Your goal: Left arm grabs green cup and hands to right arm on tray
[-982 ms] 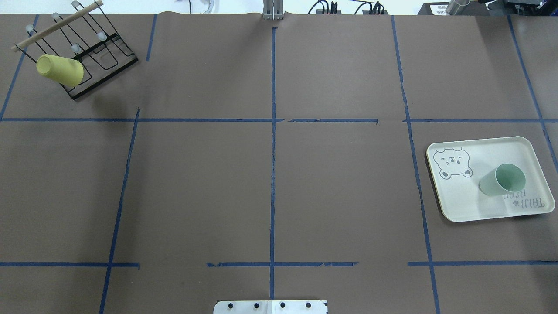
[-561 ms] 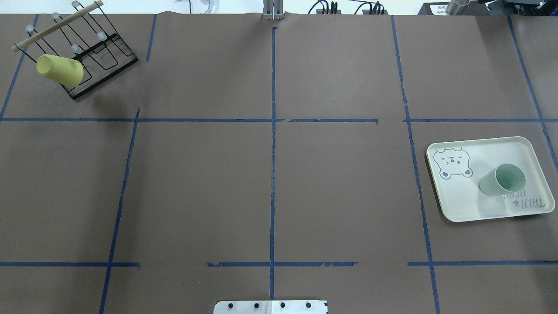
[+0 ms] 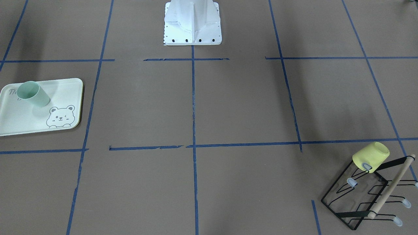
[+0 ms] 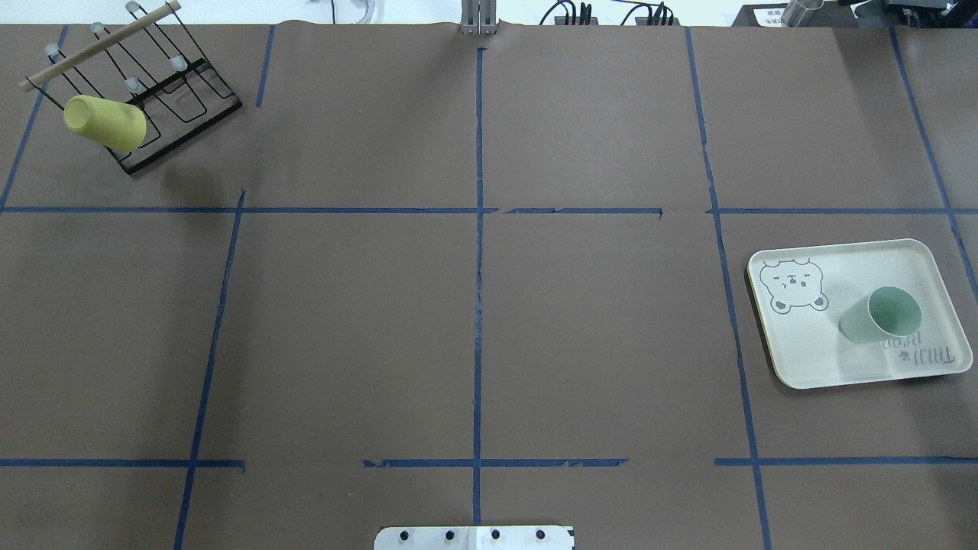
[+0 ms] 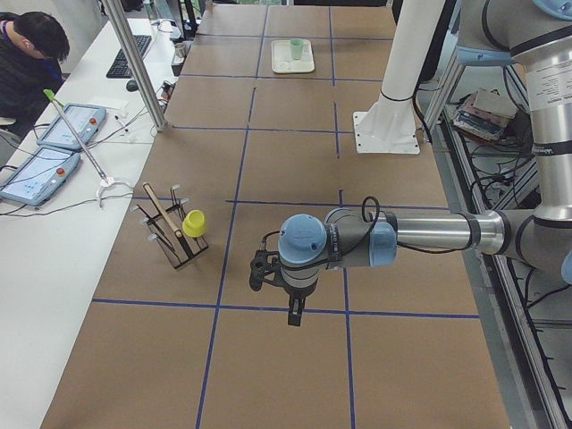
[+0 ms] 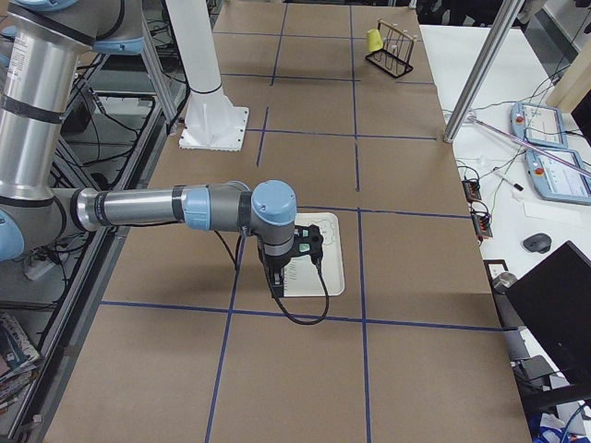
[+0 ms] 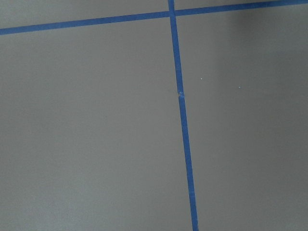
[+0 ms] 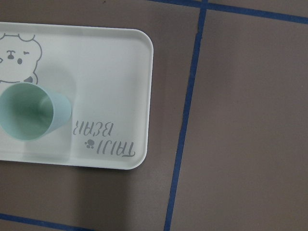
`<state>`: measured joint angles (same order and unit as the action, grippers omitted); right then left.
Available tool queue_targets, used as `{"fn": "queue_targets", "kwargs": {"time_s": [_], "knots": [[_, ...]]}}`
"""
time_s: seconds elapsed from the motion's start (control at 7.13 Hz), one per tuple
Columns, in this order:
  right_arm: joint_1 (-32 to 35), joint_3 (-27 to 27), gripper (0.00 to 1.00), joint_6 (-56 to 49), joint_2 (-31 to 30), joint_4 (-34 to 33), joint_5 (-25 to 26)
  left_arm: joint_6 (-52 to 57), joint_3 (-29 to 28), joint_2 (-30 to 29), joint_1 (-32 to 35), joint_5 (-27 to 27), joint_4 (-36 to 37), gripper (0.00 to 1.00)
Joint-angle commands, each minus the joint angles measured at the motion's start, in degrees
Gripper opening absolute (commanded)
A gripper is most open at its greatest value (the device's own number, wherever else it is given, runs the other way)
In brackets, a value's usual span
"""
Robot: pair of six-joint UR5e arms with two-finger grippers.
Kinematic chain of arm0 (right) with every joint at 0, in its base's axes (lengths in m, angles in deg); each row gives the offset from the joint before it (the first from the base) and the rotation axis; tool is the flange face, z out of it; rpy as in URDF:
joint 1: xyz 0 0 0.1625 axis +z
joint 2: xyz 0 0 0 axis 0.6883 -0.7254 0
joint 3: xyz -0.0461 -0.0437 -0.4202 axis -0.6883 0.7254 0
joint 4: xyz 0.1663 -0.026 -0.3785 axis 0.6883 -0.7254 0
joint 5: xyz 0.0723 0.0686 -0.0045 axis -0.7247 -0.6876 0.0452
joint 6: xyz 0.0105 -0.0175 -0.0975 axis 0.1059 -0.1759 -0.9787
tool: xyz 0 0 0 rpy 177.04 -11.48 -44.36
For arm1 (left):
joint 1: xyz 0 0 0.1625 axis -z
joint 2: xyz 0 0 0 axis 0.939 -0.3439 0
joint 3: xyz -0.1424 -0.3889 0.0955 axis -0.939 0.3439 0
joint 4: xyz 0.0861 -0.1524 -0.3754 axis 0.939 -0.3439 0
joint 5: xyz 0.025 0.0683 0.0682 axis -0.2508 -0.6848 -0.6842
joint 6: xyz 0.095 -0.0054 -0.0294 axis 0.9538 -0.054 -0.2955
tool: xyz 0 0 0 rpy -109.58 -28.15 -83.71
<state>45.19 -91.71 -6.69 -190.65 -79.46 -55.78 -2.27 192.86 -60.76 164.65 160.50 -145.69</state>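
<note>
The green cup (image 4: pixel 879 315) stands upright, mouth up, on the tray (image 4: pixel 840 359) at the table's right side. It also shows in the front-facing view (image 3: pixel 31 94) and at the left of the right wrist view (image 8: pixel 31 115), on the tray (image 8: pixel 110 62). Neither gripper shows in the overhead or front-facing views. The left gripper (image 5: pixel 293 313) shows only in the exterior left view, high over the table near the rack. The right gripper (image 6: pixel 277 280) shows only in the exterior right view, above the tray (image 6: pixel 331 268). I cannot tell whether either is open or shut.
A yellow cup (image 4: pixel 105 122) hangs on a black wire rack (image 4: pixel 176 92) at the far left corner. The robot's white base (image 3: pixel 192 23) stands at the near edge's middle. Blue tape lines cross the brown table. An operator sits at a side bench (image 5: pixel 27 54).
</note>
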Motion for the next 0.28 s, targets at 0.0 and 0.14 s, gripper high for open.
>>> {"fn": "queue_targets", "kwargs": {"time_s": [0.0, 0.14], "knots": [[0.0, 0.0, 1.0, 0.01, 0.0, 0.03, 0.0, 0.0, 0.0, 0.0, -0.02, 0.08, 0.0, 1.0], [0.0, 0.0, 1.0, 0.01, 0.0, 0.03, 0.0, 0.0, -0.09, 0.0, 0.07, 0.08, 0.0, 1.0]]}}
